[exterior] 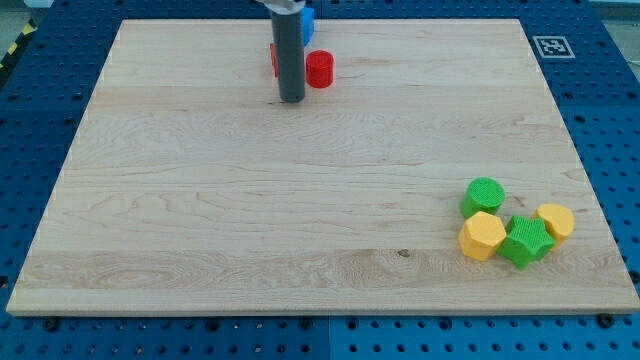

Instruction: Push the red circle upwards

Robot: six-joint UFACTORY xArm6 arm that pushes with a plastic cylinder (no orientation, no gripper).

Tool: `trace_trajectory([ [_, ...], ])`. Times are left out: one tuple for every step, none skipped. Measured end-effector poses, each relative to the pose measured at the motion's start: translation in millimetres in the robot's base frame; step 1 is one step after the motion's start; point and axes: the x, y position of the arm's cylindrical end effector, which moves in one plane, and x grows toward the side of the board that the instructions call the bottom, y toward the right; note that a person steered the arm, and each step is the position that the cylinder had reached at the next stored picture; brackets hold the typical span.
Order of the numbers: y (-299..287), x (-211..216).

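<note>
Red circle [319,69] sat near the view's top, just right of my tip [292,99], which stood slightly lower than it. No claw existed on this rig, only the rod, so nothing was held. Another red block [273,60] peeked out behind the rod, and a blue block [308,20] lay above; their shapes were perhaps too hidden to name. Pushing off-centre could have sent the circle sideways or into the blue one.
</note>
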Motion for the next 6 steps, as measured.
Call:
trace_trajectory([
  [17, -3],
  [17, -19],
  [17, -33],
  [19, -39],
  [19, -41],
  [27, -36],
])
